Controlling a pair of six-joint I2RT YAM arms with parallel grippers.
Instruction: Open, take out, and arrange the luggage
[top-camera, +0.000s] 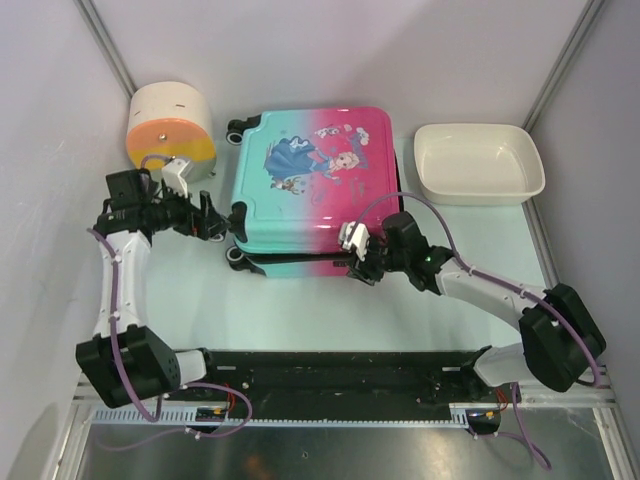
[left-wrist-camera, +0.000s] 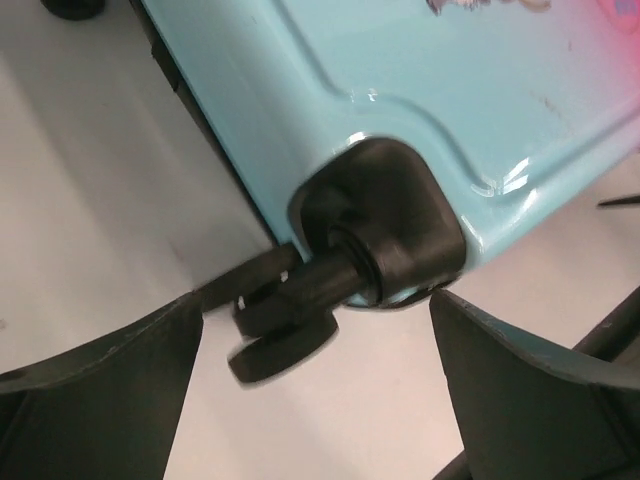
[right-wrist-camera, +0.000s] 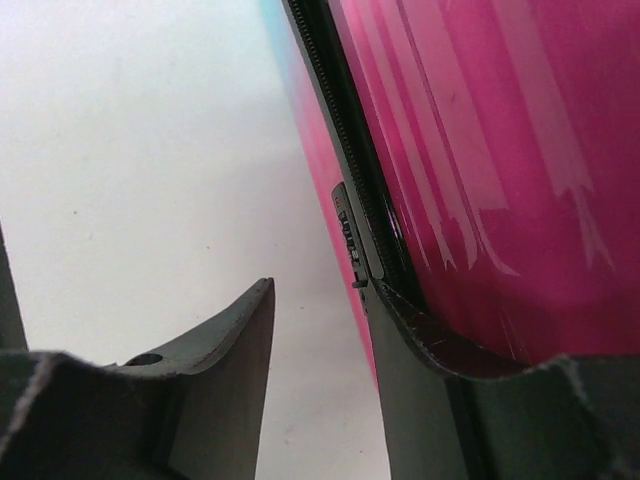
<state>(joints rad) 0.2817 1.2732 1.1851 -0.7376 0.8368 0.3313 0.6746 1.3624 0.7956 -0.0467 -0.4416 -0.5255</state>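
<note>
The suitcase (top-camera: 310, 180) lies flat and shut; the left gripper (top-camera: 213, 224) gapes wide, a wheel (left-wrist-camera: 285, 350) between its fingers, untouched; the right gripper (top-camera: 358, 263) is parted, its outer finger against the zip (right-wrist-camera: 340, 140); best to find the zip pull before closing.

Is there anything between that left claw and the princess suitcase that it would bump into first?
Nothing visible. The left gripper stands open right at the near-left wheel of the luggage, with only bare table between them. The right gripper is up against the zip edge on the near side.
</note>
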